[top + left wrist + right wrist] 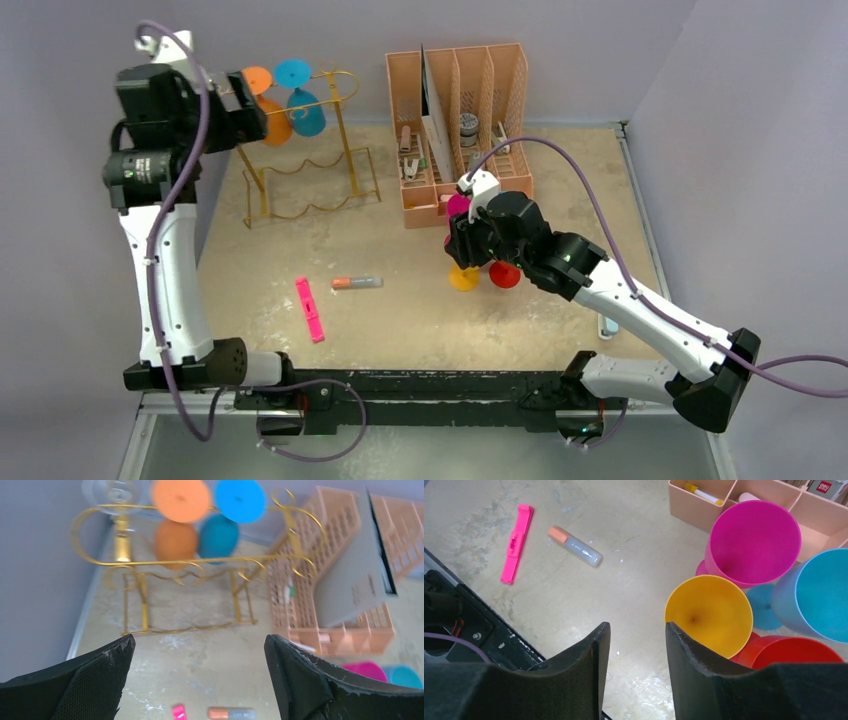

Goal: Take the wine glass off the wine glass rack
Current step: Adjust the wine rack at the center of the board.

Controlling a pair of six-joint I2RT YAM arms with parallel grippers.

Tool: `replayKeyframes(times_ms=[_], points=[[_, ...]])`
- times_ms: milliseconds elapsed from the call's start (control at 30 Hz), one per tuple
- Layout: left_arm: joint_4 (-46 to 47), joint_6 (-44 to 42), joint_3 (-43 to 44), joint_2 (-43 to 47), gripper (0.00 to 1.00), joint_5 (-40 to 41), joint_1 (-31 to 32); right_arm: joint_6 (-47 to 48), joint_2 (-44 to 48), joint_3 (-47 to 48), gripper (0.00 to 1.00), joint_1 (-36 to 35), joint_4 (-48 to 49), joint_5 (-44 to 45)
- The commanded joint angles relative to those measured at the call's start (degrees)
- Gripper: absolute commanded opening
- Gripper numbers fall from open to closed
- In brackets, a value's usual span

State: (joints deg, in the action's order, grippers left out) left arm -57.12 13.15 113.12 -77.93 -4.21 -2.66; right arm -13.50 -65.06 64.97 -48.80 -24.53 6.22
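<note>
Left pincer [199, 641]: spread wide, with nothing in it. It is pointed at the rack [122, 550] from the front and kept well short of it.
Right pincer [636, 630]: jaws parted, with only table seen between them. It is held above the glasses stood on the table, with the yellow glass [709, 612] just beside one finger.
Glasses on rack: the orange glass [175, 540] and the blue glass [218, 535] are hung upside down from the top rails, close side by side. A clear glass [116, 491] is seen at the left end.
Risk, neighbour: if either hung glass is closed on carelessly, the other could be struck or pinched along with it.
Risk, rack: if a glass is pulled against the rails rather than slid out along them, the light wire stand could be dragged or tipped.
Risk, grip: a rounded bowl could be squeezed out of the pads and dropped.
Risk, right side: if the pincer is swung sideways, the yellow glass could be toppled into the magenta glass [754, 540].
</note>
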Motion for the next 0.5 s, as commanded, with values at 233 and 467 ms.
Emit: replayKeyframes(times_ms=[233,467], points=[[4.28,3.42,3.61,-3.75,1.0,-9.43,-21.23,-3.59,1.64,2.73,0.52,-0.07,-4.0,-3.81],[9.81,-5.0,5.1,-8.92,1.0,-14.92,-23.2,-1.74,0.74,3.48,0.52,-0.05,-5.27,-5.19]])
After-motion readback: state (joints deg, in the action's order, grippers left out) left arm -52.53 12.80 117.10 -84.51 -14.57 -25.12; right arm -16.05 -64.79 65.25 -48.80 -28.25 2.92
